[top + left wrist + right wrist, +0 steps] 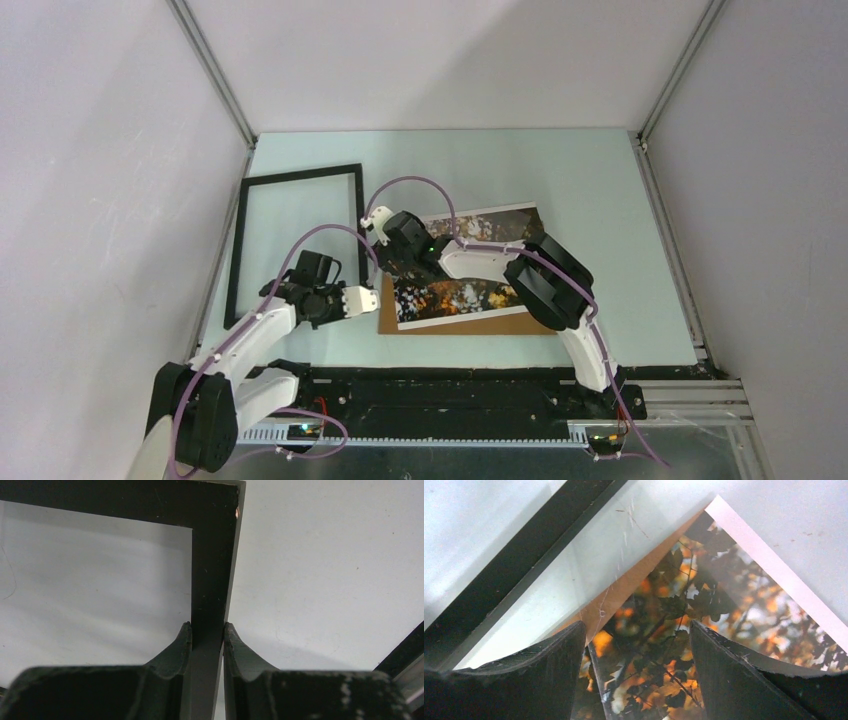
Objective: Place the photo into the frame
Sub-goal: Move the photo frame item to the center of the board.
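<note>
Photo (468,226) lies picture side up on the brown backing board (470,324), mid-table and slightly askew. From it, the frame (300,176) sits at 9 o'clock, black face up. My left gripper (207,628) is pinching the frame's right rail, one finger on each side. My right gripper (636,630) hangs over the photo's left end, jaws spread, nothing between them. A white-bordered corner of the print shows underneath. Table (600,220) is pale green.

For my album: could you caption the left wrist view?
Left gripper pinching one side bar of the black frame, pale table behind.
</note>
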